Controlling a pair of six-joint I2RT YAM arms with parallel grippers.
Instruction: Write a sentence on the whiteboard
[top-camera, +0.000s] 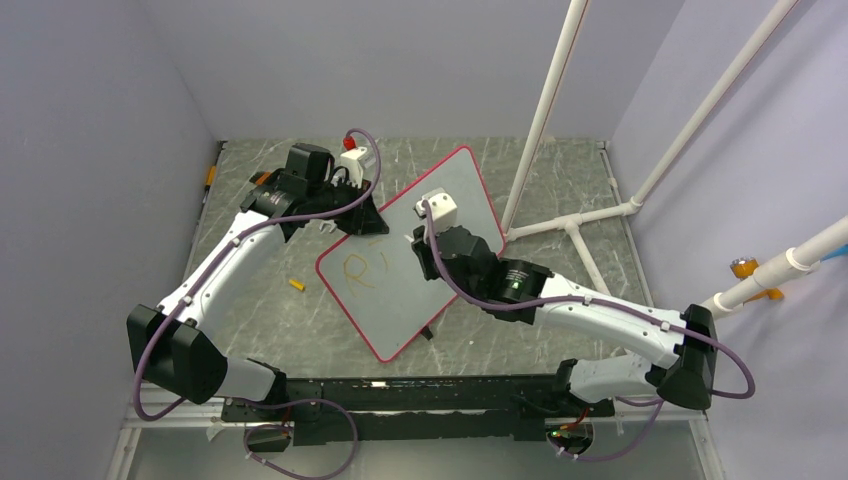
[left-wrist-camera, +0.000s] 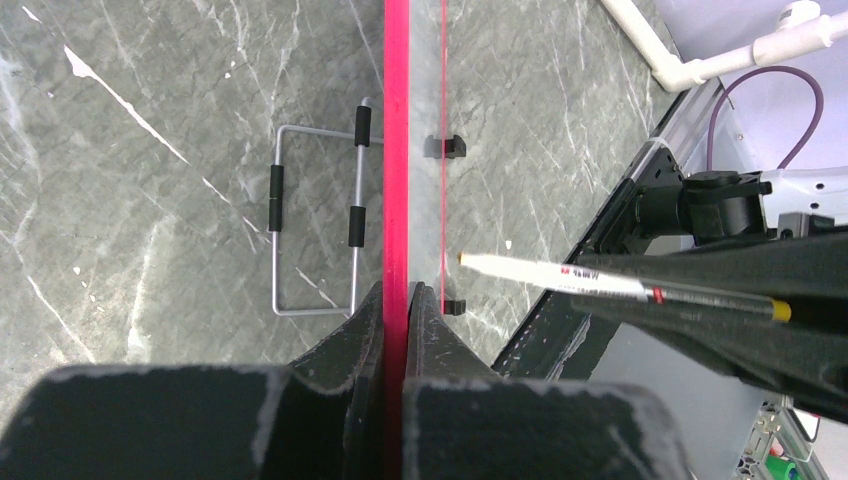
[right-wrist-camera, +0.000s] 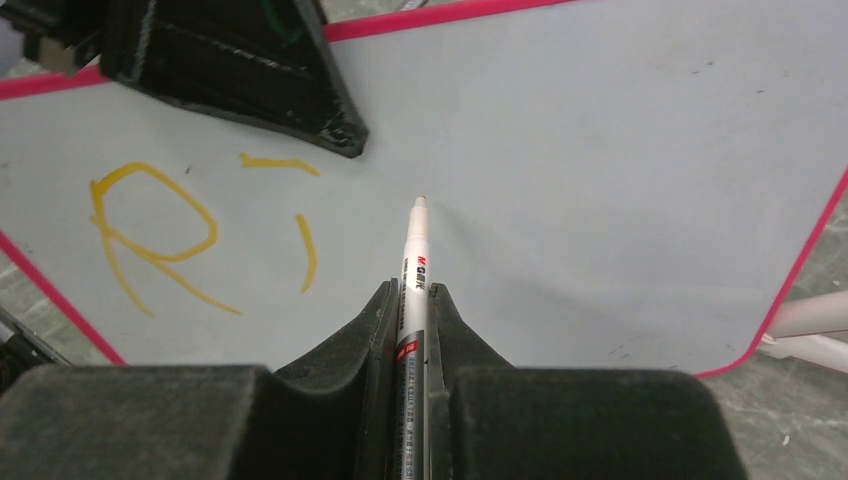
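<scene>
A pale grey-white whiteboard (top-camera: 395, 300) with a thin red-pink rim and rounded corners sits askew at the centre of the top view, on a grey marbled table (top-camera: 260, 300). The left gripper (left-wrist-camera: 405, 300) is clamped on the board's upper left rim. The right gripper (right-wrist-camera: 415, 292) pinches a slim white marker pen (right-wrist-camera: 417, 235). The pen's tip is just right of wobbly orange-yellow letters (right-wrist-camera: 212, 232) reading "R i"; I cannot tell whether it touches the board.

The whiteboard (top-camera: 400, 305) is pale grey, rimmed red-pink; the writing (top-camera: 362, 268) on it is orange-yellow. The bench (top-camera: 575, 180) is grey-green marble with white veins. The marker (right-wrist-camera: 414, 250) is white.
</scene>
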